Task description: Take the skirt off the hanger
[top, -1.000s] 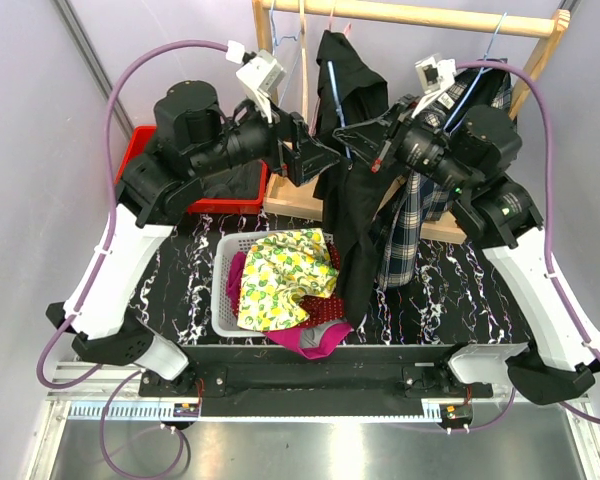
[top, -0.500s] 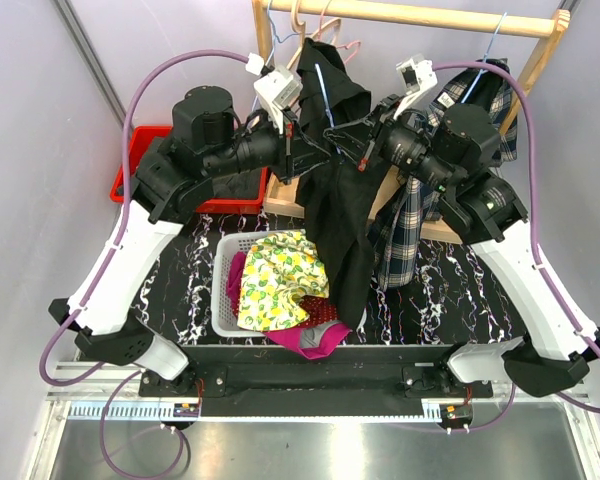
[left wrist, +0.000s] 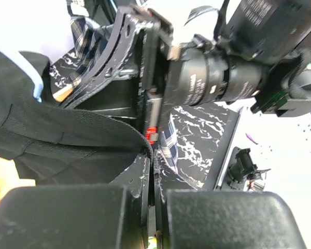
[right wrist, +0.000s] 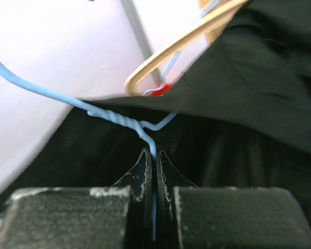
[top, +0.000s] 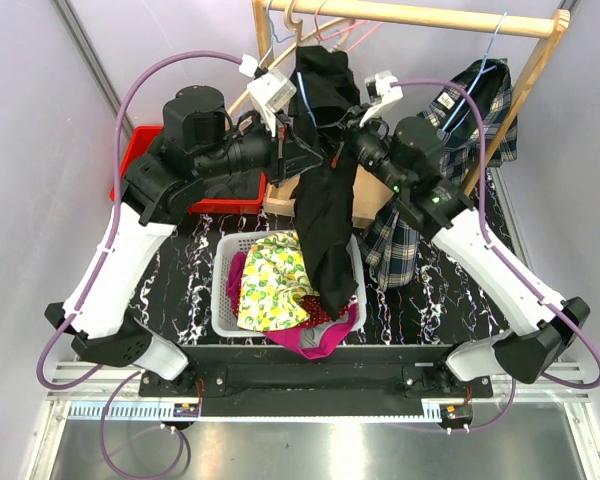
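Observation:
A black skirt [top: 325, 220] hangs from a light blue wire hanger [top: 301, 92] in front of the wooden rack, its hem trailing over the basket. My right gripper [top: 346, 150] is shut on the hanger [right wrist: 119, 120], pinching the wire just below the twisted neck; the right wrist view shows the gripper [right wrist: 154, 153] with the skirt [right wrist: 259, 88] dark behind it. From the left, my left gripper [top: 314, 155] reaches the skirt's upper part. In the left wrist view this gripper [left wrist: 150, 154] stands shut, with the skirt's upper edge running into its tips.
A white basket [top: 223, 290] with yellow-patterned and pink clothes sits below the skirt. A red bin [top: 140, 150] stands at the back left. A plaid garment [top: 400, 240] hangs from the wooden rail [top: 430, 15] behind my right arm. A wooden hanger [right wrist: 186, 39] hangs nearby.
My left gripper has gone from open to shut at the skirt's edge. My right arm, the hanger and the skirt have shifted left and down.

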`<control>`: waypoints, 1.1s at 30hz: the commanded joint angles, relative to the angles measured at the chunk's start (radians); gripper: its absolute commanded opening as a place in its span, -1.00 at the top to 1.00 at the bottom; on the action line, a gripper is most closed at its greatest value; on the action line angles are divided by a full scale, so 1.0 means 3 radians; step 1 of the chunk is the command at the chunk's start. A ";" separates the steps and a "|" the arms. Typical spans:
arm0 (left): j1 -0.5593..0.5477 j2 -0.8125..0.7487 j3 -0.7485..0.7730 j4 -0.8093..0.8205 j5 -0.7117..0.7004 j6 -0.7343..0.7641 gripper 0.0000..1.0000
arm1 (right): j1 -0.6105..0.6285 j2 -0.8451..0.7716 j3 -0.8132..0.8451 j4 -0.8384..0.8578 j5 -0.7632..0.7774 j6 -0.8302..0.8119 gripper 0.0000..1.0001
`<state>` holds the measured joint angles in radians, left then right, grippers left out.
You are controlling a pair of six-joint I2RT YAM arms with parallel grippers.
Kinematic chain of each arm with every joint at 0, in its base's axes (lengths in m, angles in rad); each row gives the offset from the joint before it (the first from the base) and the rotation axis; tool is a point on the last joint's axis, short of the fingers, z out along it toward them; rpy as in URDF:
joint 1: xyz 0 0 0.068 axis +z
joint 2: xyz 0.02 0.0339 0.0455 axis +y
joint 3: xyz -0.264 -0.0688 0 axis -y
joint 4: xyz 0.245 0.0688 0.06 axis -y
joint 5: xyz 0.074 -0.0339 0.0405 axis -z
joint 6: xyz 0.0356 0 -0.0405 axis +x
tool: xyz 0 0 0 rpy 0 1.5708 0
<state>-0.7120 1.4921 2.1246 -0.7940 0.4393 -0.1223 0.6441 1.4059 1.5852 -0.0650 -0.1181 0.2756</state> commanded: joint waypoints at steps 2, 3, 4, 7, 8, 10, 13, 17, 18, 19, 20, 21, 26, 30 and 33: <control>-0.0096 -0.0224 0.0261 0.0075 0.0520 0.0009 1.00 | -0.0040 -0.0003 -0.0334 0.0498 0.0883 -0.0248 1.00; -0.0096 -0.0229 0.0250 0.0075 0.0545 0.0009 1.00 | -0.0035 -0.0018 -0.0314 0.0498 0.0950 -0.0284 1.00; -0.0096 -0.0229 0.0245 0.0075 0.0566 0.0009 1.00 | -0.0035 -0.0043 -0.0284 0.0498 0.1047 -0.0376 1.00; -0.0096 -0.0239 0.0235 0.0060 0.0617 0.0024 1.00 | -0.0035 -0.0095 -0.0059 0.0488 0.1190 -0.0575 1.00; -0.0101 -0.0239 0.0230 0.0059 0.0632 0.0034 1.00 | -0.0040 -0.0105 0.0013 0.0483 0.1242 -0.0622 1.00; -0.0101 -0.0249 0.0220 0.0044 0.0658 0.0060 1.00 | -0.0035 -0.0135 0.0243 0.0518 0.1319 -0.0749 1.00; -0.0101 -0.0264 0.0174 0.0019 0.0622 0.0111 1.00 | -0.0035 -0.0212 0.0519 0.0544 0.1319 -0.0852 1.00; -0.0101 -0.0280 0.0128 -0.0027 0.0561 0.0213 1.00 | -0.0035 -0.0345 0.0856 0.0463 0.1202 -0.0898 1.00; -0.0106 -0.0280 0.0123 -0.0032 0.0535 0.0239 0.99 | -0.0040 -0.0366 0.1024 0.0407 0.1151 -0.0873 1.00; -0.0107 -0.0275 0.0112 -0.0043 0.0490 0.0264 0.97 | -0.0035 -0.0401 0.1102 0.0285 0.1059 -0.0766 1.00; -0.0112 -0.0270 0.0097 -0.0043 0.0469 0.0310 0.85 | -0.0035 -0.0432 0.1158 0.0243 0.0998 -0.0720 1.00; -0.0117 -0.0254 0.0092 -0.0043 0.0443 0.0326 0.73 | -0.0035 -0.0463 0.1194 0.0237 0.0941 -0.0664 1.00; -0.0147 -0.0208 0.0046 -0.0017 0.0249 0.0387 -0.83 | -0.0030 -0.0774 0.0827 0.0314 0.0808 -0.0443 1.00; -0.0153 -0.0203 0.0036 0.0003 0.0096 0.0387 -0.98 | -0.0035 -0.0928 0.0469 0.0319 0.0787 -0.0438 1.00; -0.0153 -0.0218 0.0036 -0.0002 0.0014 0.0510 -0.98 | -0.0030 -0.0989 0.0433 0.0054 0.0680 -0.0413 1.00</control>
<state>-0.7528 1.4395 2.1334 -0.8227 0.4980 -0.0105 0.6403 1.1057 1.7378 -0.0509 0.1310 0.1242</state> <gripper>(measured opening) 0.987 0.029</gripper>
